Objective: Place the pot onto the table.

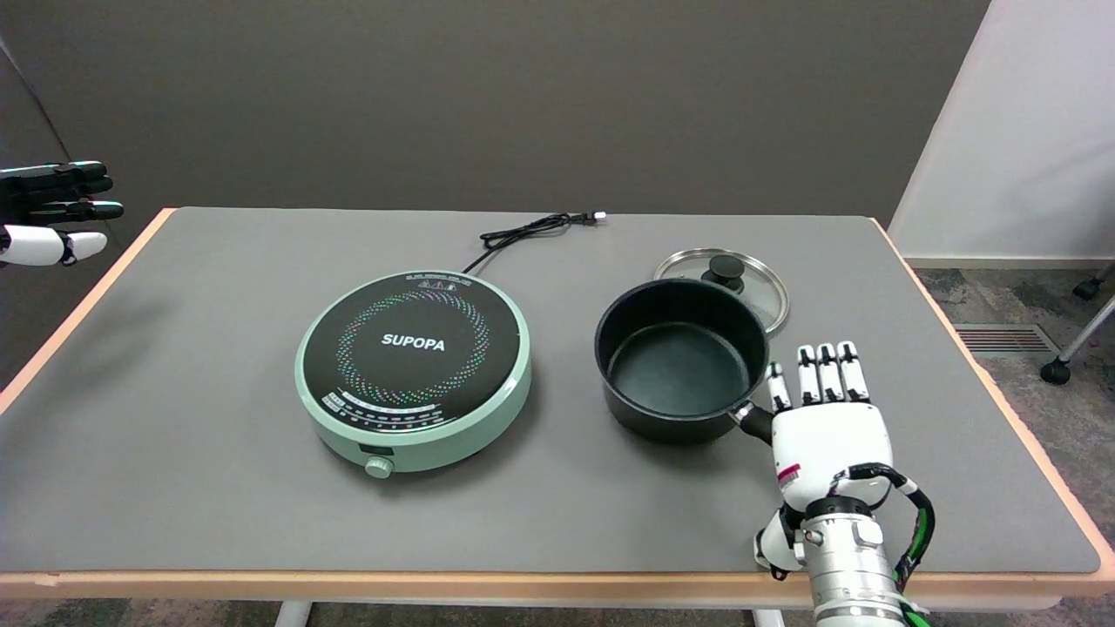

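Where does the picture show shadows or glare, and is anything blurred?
Head view: sharp and evenly lit; soft shadows lie under the induction cooker and pot; slight glare on the glass lid; right hand in focus.

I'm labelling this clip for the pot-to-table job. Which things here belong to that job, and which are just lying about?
Belong to the job:
- pot, standing on the table
- table
- right hand, fingers extended, over the pot's handle

Just lying about:
- induction cooker, nothing on it
- glass lid behind the pot
- power cord
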{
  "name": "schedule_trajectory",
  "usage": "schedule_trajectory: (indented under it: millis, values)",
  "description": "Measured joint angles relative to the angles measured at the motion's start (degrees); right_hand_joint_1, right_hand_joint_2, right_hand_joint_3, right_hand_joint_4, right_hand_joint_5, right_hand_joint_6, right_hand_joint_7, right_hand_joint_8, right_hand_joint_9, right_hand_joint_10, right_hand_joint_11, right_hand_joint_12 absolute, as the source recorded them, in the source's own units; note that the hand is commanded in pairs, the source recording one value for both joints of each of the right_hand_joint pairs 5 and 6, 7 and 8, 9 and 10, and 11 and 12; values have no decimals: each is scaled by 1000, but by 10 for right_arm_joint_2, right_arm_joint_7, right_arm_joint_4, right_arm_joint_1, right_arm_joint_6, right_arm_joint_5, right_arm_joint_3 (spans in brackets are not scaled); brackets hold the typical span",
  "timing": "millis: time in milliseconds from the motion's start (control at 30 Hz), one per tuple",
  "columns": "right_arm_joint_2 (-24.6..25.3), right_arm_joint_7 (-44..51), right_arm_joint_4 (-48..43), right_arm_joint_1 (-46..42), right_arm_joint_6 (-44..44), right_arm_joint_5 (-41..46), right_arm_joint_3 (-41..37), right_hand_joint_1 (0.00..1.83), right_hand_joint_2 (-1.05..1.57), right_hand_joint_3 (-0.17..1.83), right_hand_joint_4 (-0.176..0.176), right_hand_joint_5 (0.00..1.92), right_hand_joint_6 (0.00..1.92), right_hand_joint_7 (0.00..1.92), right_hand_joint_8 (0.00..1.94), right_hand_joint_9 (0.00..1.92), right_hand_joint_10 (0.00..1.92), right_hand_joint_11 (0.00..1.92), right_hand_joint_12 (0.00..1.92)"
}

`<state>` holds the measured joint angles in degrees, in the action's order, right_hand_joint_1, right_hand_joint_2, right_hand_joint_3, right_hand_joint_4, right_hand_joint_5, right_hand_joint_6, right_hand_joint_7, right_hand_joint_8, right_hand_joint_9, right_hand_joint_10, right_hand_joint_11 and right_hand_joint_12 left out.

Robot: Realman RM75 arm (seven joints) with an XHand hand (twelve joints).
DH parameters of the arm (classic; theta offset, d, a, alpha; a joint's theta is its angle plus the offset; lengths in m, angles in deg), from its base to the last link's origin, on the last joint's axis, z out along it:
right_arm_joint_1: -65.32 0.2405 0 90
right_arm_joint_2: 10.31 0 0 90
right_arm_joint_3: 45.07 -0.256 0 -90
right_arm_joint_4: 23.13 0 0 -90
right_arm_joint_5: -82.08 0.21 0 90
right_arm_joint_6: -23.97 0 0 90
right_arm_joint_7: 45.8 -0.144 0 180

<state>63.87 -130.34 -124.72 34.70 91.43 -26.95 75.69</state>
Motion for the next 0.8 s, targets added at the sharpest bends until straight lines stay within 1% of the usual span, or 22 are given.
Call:
schedule_trajectory:
  millis: [33,100,133,433,533,600,633,800]
  values:
    - [-1,4,-1,1,1,0,1,837,-482,407,19,226,226,226,226,226,226,226,226]
    - [-2,9,-3,2,2,1,4,805,-445,252,5,231,231,231,231,231,231,231,231]
    - [-2,12,-4,3,3,1,4,779,-410,123,-23,219,219,219,219,219,219,219,219]
    - [-12,38,-22,6,5,3,11,769,-408,105,-24,134,134,134,134,134,134,134,134]
    - [-16,45,-27,7,5,4,12,759,-389,54,-40,151,151,151,151,151,151,151,151]
    - [-19,50,-32,9,5,4,11,752,-381,53,-62,169,169,169,169,169,169,169,169]
    - [-21,52,-34,10,6,4,10,743,-373,53,-66,150,150,150,150,150,150,150,150]
    - [-25,59,-43,16,6,-1,1,713,-303,-60,-66,101,101,101,101,101,101,101,101]
